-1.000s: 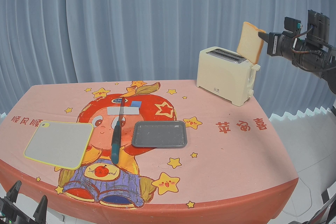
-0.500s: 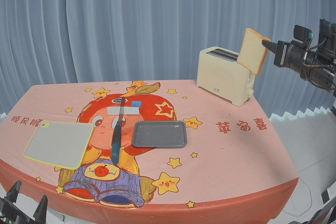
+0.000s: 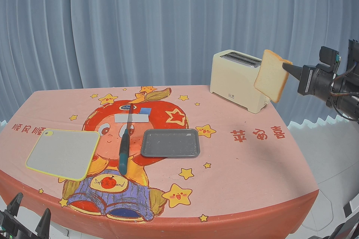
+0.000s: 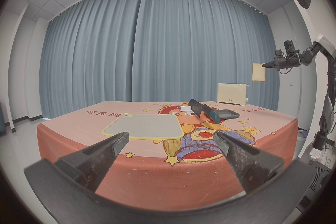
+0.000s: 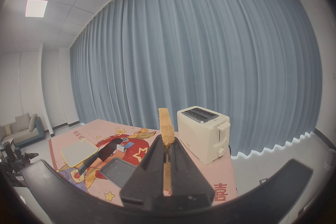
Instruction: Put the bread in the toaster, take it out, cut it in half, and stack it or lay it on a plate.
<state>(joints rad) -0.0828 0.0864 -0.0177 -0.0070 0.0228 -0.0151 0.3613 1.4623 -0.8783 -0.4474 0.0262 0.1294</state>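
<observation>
My right gripper (image 3: 288, 66) is shut on the slice of bread (image 3: 272, 75), holding it in the air off the right end of the cream toaster (image 3: 238, 79) at the table's far right. In the right wrist view the bread (image 5: 166, 126) stands edge-on between the closed fingers (image 5: 148, 165), with the toaster (image 5: 202, 133) beyond it. A dark grey plate (image 3: 170, 143) lies mid-table. Left of it lies a knife (image 3: 124, 145) with a teal handle, then a cutting board (image 3: 63, 153) with a yellow rim. My left gripper (image 4: 170, 140) hangs open below the table's near left edge.
White and blue tags (image 3: 132, 117) lie under the knife blade. The pink cartoon tablecloth (image 3: 243, 165) has free room on its right half. A blue curtain (image 3: 149, 15) hangs behind the table.
My right gripper has carried the bread down and to the right, away from the top of the toaster. The left arm has not moved.
</observation>
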